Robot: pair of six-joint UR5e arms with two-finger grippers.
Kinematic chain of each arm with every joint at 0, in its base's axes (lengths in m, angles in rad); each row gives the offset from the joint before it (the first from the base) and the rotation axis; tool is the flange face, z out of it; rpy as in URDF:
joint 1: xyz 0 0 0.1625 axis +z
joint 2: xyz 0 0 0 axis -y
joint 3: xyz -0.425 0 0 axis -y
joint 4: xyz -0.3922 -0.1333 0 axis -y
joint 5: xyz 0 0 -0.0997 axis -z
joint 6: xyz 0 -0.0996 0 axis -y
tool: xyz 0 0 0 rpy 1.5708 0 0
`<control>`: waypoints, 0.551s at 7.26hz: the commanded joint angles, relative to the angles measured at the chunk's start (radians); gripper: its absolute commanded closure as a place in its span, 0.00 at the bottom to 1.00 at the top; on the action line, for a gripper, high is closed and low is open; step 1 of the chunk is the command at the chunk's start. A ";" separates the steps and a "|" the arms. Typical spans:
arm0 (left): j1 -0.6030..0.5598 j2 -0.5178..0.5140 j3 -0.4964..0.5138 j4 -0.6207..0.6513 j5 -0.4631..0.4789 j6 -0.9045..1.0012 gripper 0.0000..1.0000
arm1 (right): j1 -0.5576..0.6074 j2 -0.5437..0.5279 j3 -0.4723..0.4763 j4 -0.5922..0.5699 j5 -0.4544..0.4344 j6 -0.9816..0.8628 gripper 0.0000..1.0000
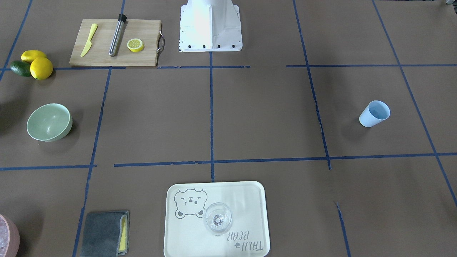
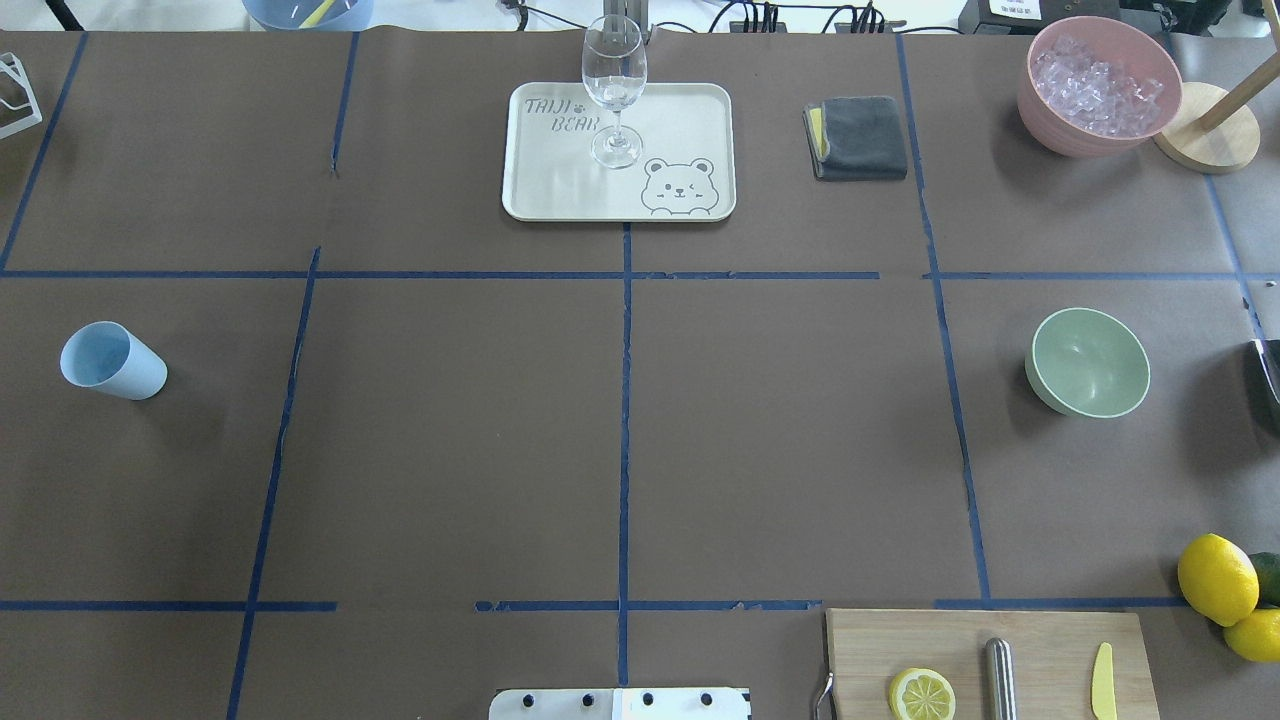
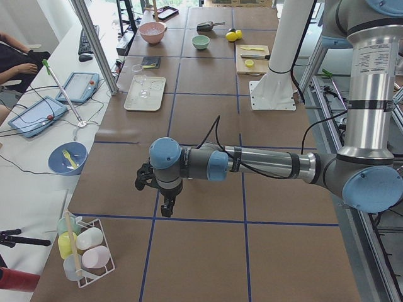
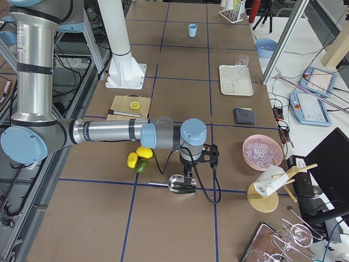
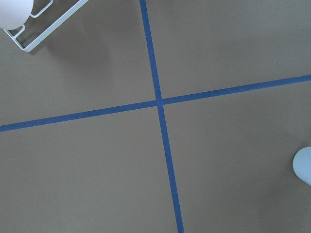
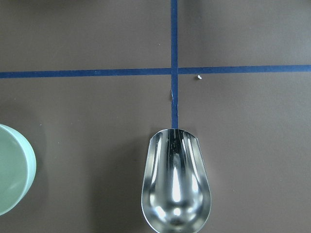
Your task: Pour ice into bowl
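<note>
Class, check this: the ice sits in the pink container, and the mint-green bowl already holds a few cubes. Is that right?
Not quite. The bowl is empty; the overhead exterior view shows its bare inside. The ice does sit in the pink container.

Robotics lab, blue-taped grid table (image 2: 450, 450), industrial robot arm (image 3: 264, 165), operators' tablets (image 3: 79, 86) alongside
</note>
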 commanded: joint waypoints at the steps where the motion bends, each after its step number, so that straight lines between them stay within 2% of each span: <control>1: 0.000 -0.002 -0.008 -0.002 0.000 0.000 0.00 | -0.001 0.018 -0.005 0.000 -0.005 0.006 0.00; 4: 0.000 0.001 -0.064 -0.002 0.001 -0.002 0.00 | -0.005 0.064 0.006 -0.006 -0.005 0.003 0.00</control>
